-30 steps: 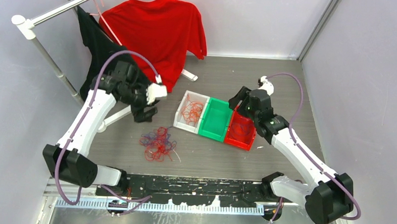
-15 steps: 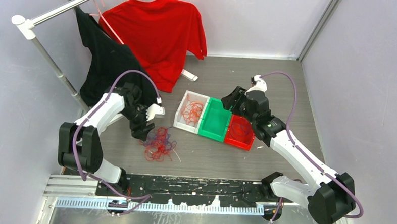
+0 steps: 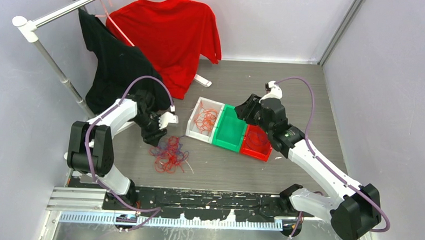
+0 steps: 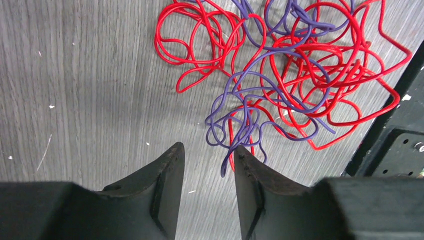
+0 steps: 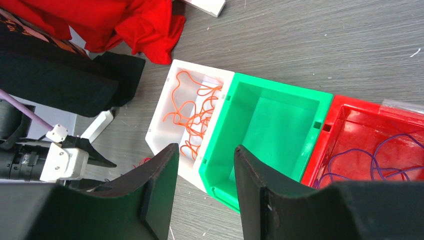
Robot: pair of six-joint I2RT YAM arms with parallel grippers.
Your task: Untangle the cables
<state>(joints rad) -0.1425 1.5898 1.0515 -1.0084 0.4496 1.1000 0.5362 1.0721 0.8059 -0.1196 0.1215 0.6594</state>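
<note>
The tangle [image 4: 280, 85] of red and purple cables lies on the grey surface [image 4: 90, 90], beyond the white bin [image 5: 159, 120] from the green bin [image 5: 275, 130], on the left arm's side and nearer the arm bases. The left fingers [image 4: 167, 175] are spread apart and grasp nothing. They point at the tangle's edge, where a narrow loop of a purple strand [image 4: 243, 117] runs toward the gap between them. The right fingers [image 5: 160, 175] are likewise spread and empty, hovering above the green bin.

The likely trouble is that the purple strand weaves through several red loops [image 4: 200, 45]. If the left fingers pinch it and lift, the whole clump could probably come up instead of one colour. Wire this fine may also slip out of the grasp, or a red loop may get pinched along with it. One red loop lies just beside the black rail [image 4: 395, 140] and could snag there.

Only the left wrist view shows how the strands cross; from above the tangle is a mixed blur. Only the right wrist view makes the sorting plain: orange cables [image 5: 195, 117] in the white bin, nothing in the green bin, and purple cables [image 5: 370, 155] in the red bin [image 5: 345, 125] on its other side.
</note>
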